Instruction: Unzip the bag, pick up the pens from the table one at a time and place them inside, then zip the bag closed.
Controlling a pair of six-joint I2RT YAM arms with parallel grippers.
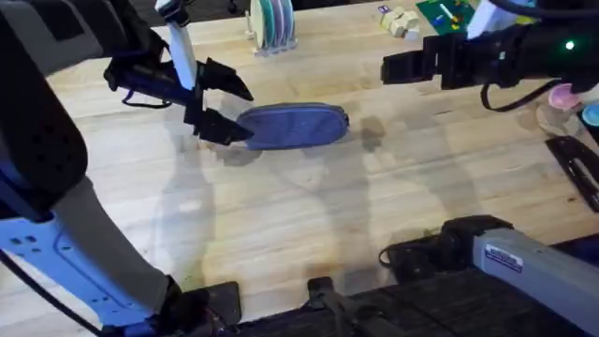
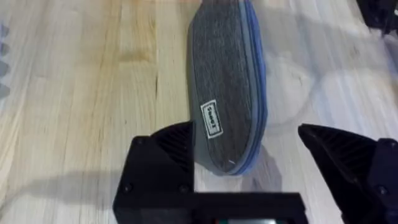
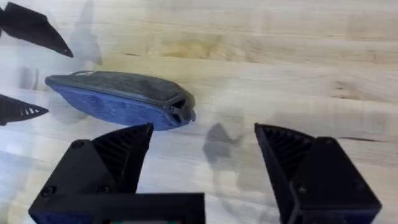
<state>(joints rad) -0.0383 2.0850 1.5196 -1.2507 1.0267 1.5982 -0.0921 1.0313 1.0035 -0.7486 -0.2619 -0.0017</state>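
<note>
Blue-grey fabric, the bag [image 1: 292, 125] lies lengthwise on the table [image 1: 309, 215], near the far middle, and its zipper looks shut along the whole edge. The left tool [image 1: 227, 110] sits at the bag's left end with its fingers spread wide, one either side of the rounded tip; the left wrist view shows that end [image 2: 227, 99] between the fingers but not pinched. The right tool [image 1: 393, 67] hangs well apart from the bag's right end, above the table, and its fingers are also wide apart with nothing between them [image 3: 202, 162].

By my reading the task is barely begun: the bag is not yet unzipped, nothing has gone in, and closing it is far off.

Where the pens lie I cannot tell. Clutter at the far edge and right side of the table is too small and cut off to name with confidence. The zipper pull seems to sit at the bag's right end [image 3: 180, 111], though its exact shape is hard to make out. Whether the left fingers touch the fabric is unclear.
</note>
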